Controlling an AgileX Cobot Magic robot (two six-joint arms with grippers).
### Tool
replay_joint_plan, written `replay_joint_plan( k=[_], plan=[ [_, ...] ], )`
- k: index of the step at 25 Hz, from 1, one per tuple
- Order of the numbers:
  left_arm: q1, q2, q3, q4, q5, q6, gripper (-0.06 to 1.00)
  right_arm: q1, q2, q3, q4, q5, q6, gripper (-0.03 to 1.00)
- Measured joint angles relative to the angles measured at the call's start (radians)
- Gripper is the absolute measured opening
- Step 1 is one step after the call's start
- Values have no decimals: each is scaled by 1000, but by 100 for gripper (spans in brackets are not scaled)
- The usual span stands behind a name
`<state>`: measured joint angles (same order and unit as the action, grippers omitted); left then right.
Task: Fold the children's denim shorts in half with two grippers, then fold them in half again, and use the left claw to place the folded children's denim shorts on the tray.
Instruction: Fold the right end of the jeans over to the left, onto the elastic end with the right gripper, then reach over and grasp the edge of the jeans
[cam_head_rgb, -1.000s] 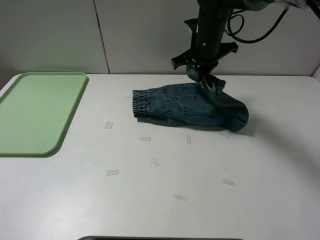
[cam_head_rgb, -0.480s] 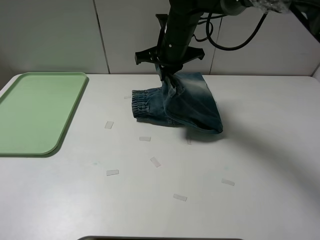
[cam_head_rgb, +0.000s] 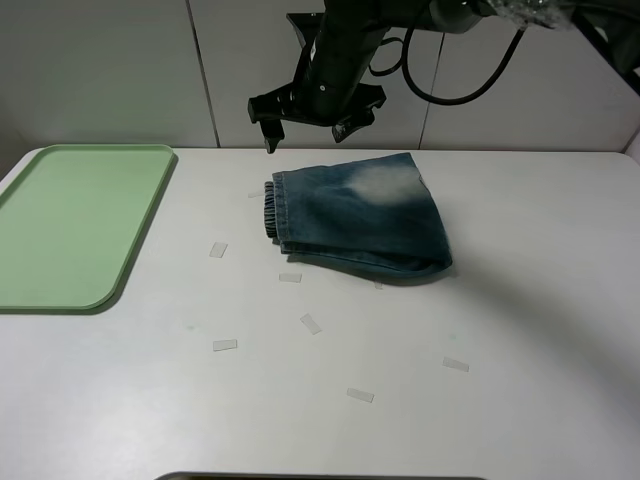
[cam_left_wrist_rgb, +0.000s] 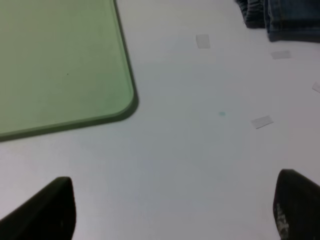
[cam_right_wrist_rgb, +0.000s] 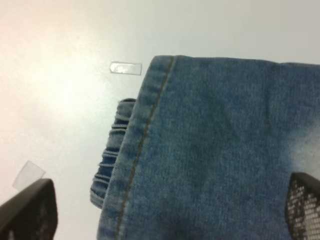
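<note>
You are handling soft, floppy shorts (cam_head_rgb: 360, 215); left fingers (cam_left_wrist_rgb: 50, 210) and right fingers (cam_right_wrist_rgb: 30, 210) are standing spread, empty; pinch all layers at the fold.

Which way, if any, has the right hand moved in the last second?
Yes. The right hand moved left, toward the tray, to the denim shorts' waistband end.

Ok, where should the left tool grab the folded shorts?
Probably pinch the shorts at the end nearest the tray, where the hem lies over the waistband, coming from the tray side. All layers end there; the far end is a fold.
</note>
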<state>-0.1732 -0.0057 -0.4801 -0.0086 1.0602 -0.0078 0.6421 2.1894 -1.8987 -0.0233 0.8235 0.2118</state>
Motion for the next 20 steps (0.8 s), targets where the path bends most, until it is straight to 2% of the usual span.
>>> replay_joint_plan(
  k=[9, 13, 16, 20],
  plan=[
    [0, 0, 0, 0, 0, 0, 79, 20, -83, 2, -56, 38, -49, 69],
    [0, 0, 0, 0, 0, 0, 79, 20, -191, 63, -109, 40, -50, 69],
    [0, 0, 0, 0, 0, 0, 79, 20, -301, 179, -140, -16, -50, 69],
    [0, 0, 0, 0, 0, 0, 79, 15, -477, 398, -153, -154, -52, 69]
  ],
)
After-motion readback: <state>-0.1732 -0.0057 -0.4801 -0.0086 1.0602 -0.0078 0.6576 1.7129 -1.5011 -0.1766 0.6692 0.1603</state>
